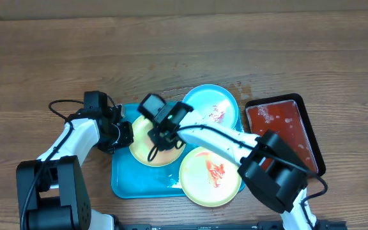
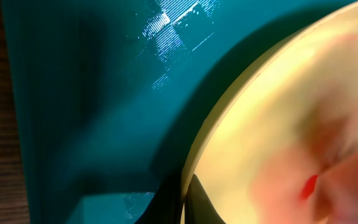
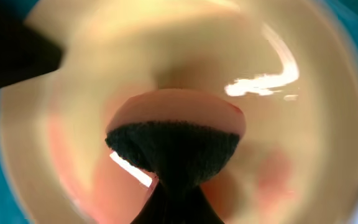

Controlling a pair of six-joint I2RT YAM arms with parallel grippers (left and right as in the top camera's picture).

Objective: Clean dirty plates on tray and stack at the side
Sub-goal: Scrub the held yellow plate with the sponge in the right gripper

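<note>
- Plates, three in all, sit on or overhang the turquoise tray point(image 1: 123, 182); nearest the robot, the smeared yellow plate point(image 1: 200, 186) hangs over the tray's near right corner, with red-orange sauce at its centre.
- Further in, on the tray's middle, lies the second yellow plate point(image 1: 142, 151), with both arms at it.
- At its left rim is the left gripper point(image 1: 125, 133). The wrist view shows a dark finger point(image 2: 201, 208) against the rim's inner side and a dark shape on the outer side, so the jaws look nipped onto the rim (the view is blurred).
- Over the same plate, the right gripper point(image 1: 161, 135) is closed on a scrub pad point(image 3: 176, 146), pink with a dark face, pressed to the plate's pink-filmed inside.
- Farthest, the blue-white plate point(image 1: 206, 102) overhangs the tray's far right corner and is lightly smeared.
- Right of the tray, on the wooden table point(image 1: 171, 51), lies a black-rimmed red tray point(image 1: 286, 128).
</note>
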